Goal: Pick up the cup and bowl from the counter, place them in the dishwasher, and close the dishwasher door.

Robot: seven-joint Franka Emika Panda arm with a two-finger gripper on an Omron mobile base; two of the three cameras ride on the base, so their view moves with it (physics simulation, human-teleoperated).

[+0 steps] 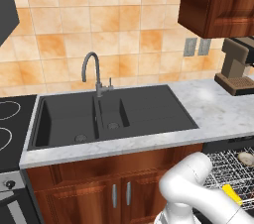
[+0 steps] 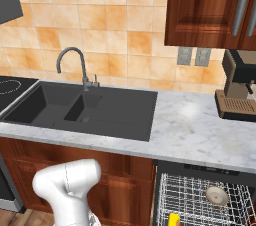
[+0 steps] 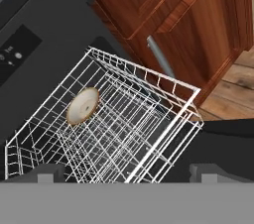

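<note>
While the gripper (image 3: 127, 171) hung over the pulled-out rack (image 3: 163, 134) with its fingers spread wide and nothing between them, both dishes already sat in the dishwasher (image 2: 200, 167). Just beyond the fingertips ran the near rim of the wire rack; farther in, toward the hand's upper left, the bowl (image 3: 82, 105) stood on edge among the tines. Past the rack lay the black inner face of the machine, and off to the hand's upper right the reddish cabinet (image 3: 198, 25) with its bar handle.

By my reading, the step in hand was closing the dishwasher door (image 3: 233, 136), the dark slab at the hand's lower right. To do it well, the rack probably had to slide fully in first, so the door would not catch it; the open fingers should then go under the door's free edge and lift along its arc, not shove straight in.

The cup (image 2: 173, 219) showed in the two base views as a yellow spot at the rack's front, which the hand view missed. The base views also gave the counter (image 2: 195, 125) above, with the sink (image 2: 100, 107) and a coffee machine (image 2: 240, 92) standing on it.
</note>
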